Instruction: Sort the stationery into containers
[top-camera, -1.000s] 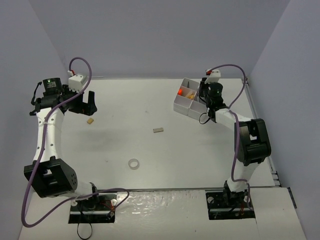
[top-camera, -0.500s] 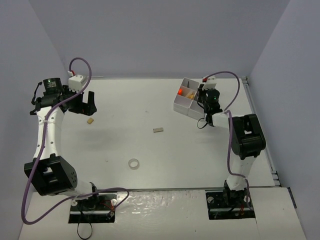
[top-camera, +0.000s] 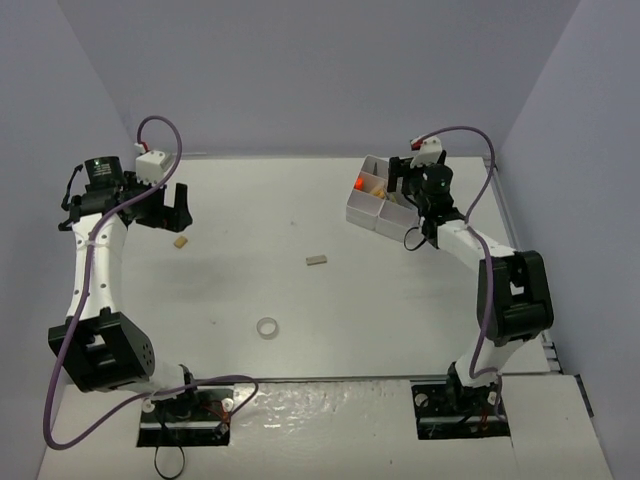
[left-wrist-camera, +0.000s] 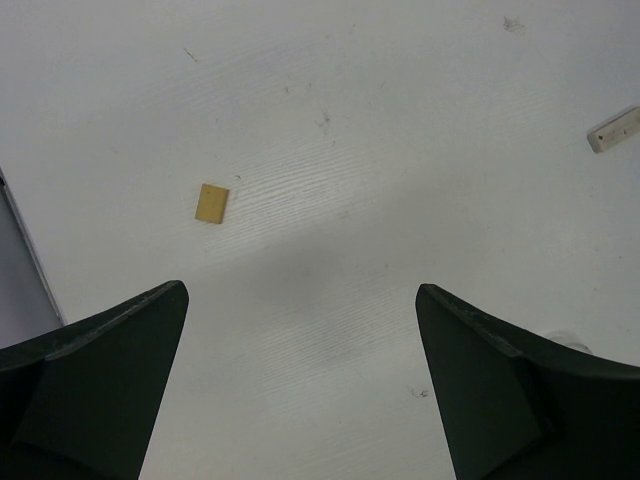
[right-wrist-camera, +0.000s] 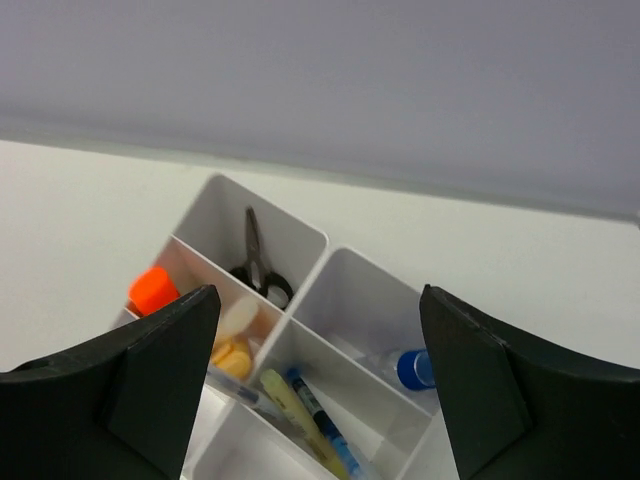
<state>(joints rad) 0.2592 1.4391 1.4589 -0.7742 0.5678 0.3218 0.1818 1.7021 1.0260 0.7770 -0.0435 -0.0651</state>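
Observation:
The white divided tray (top-camera: 360, 212) stands at the back right. My right gripper (top-camera: 402, 186) hovers over it, open and empty. In the right wrist view my right gripper (right-wrist-camera: 318, 300) frames the tray (right-wrist-camera: 222, 206), which holds black scissors (right-wrist-camera: 256, 262), an orange-capped marker (right-wrist-camera: 152, 290), a yellow bar (right-wrist-camera: 288, 398) beside a blue pen (right-wrist-camera: 322, 418), and a blue-capped bottle (right-wrist-camera: 412, 368). My left gripper (top-camera: 167, 213) is open above the table at the far left, just behind a small yellow block (top-camera: 181, 241). A grey block (top-camera: 317, 260) and a clear tape ring (top-camera: 267, 326) lie mid-table.
In the left wrist view my left gripper (left-wrist-camera: 300, 295) spans bare table, with the yellow block (left-wrist-camera: 212, 203) ahead to the left and the grey block (left-wrist-camera: 613, 129) at the far right. Purple walls close in the table on three sides.
My right gripper has opened over the tray, and its elbow swung left, then back out to the right. The left arm and the loose items have not moved.

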